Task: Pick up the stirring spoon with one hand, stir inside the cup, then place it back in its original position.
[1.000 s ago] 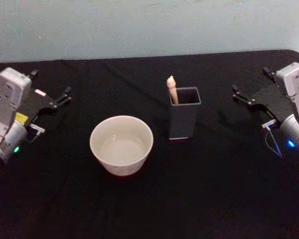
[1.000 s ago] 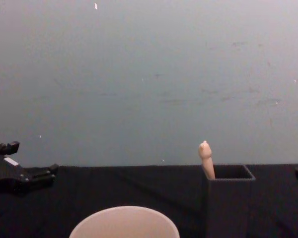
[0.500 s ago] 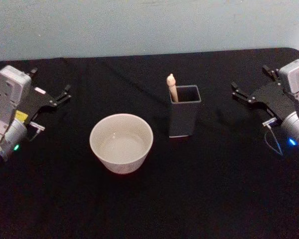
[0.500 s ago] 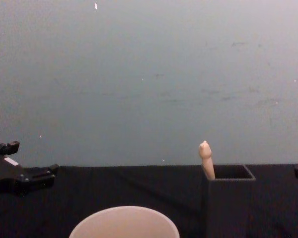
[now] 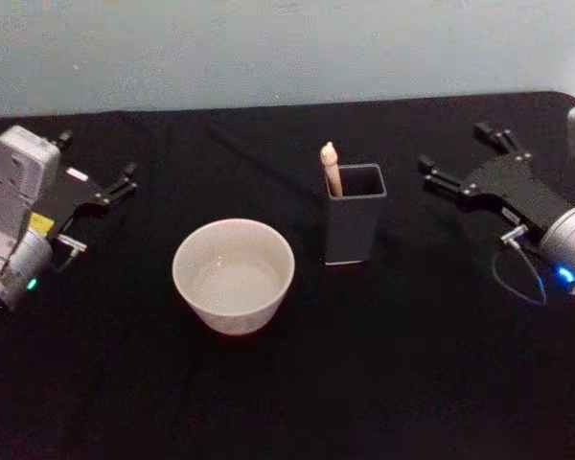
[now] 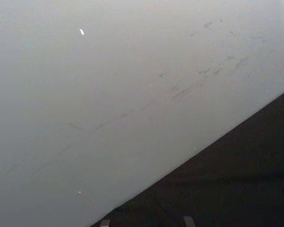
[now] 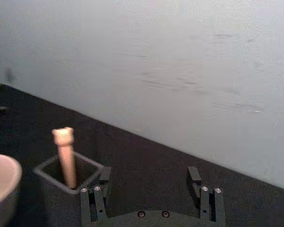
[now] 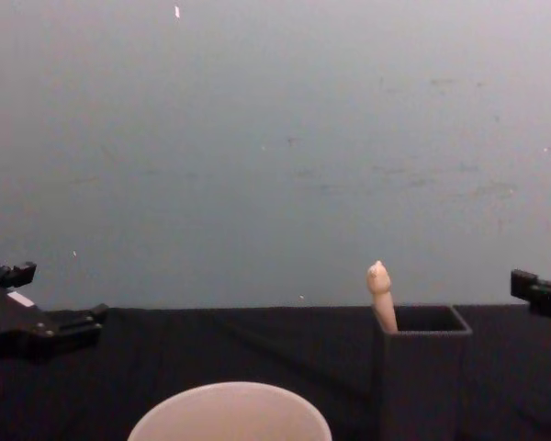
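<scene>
Stage: spoon not yet picked up; my read is the reach is just starting.
Spoon: stirring spoon (image 5: 331,165) stands in the holder (image 5: 353,235), at its far-left corner. Knob & upper wooden handle stick up above the rim. Shaft & bowl are hidden inside.
Holder: upright on the black table (image 5: 412,374), just right of the cup (image 5: 235,321), not touching it.
Cup: upright, mouth open to the top. Can't tell if there's liquid in it.
R gripper: right gripper (image 5: 452,146) sits right of the holder, near it but apart. Fingers spread wide, nothing btwn them, tips pointing toward holder & spoon.
L gripper: left gripper (image 5: 96,156) at far left, well apart from the cup. Fingers apart, empty, looks parked.
Handling (est.): light, stiff, slim. Wood should give fair friction; the metal shaft would prob. be slicker.
Grip spot (est.): handle just below the knob, above the holder rim. The knob acts as a stop vs. slipping.
Risk (est.): holder is narrow and may tip or drag if the spoon rubs its wall, so lift straight up. A thin handle can also twist btwn the pads, so centre it.
</scene>
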Controlling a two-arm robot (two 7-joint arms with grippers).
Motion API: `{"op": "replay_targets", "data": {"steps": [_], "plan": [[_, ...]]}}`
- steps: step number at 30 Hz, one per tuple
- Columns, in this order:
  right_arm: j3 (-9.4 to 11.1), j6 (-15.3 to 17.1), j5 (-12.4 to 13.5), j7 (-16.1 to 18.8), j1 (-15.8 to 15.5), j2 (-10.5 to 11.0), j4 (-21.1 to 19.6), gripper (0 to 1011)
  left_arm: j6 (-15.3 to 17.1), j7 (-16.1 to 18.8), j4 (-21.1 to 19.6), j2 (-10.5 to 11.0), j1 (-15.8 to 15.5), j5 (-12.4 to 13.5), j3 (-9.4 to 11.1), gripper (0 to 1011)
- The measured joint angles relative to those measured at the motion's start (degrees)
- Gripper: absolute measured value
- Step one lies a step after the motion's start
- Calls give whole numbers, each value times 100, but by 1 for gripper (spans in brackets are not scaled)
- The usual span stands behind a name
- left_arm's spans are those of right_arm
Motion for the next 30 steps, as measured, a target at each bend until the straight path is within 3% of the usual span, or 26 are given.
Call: {"op": "replay_targets", "data": {"steps": [4,13,24,30], "plan": [[1,248,235,370,-28,7,-195,1002,0,0,0,0,0,0,0,1001],[-225,602,287,867,155,-171,-186,1002,0,0,0,0,0,0,0,1001],[-518,926,-8,1110,685,-614,243,1003,0,0,0,0,0,0,0,1001],[-673,1068,-354,1057,1053,-932,637,1002,0,0,0,0,0,0,0,1001]]}}
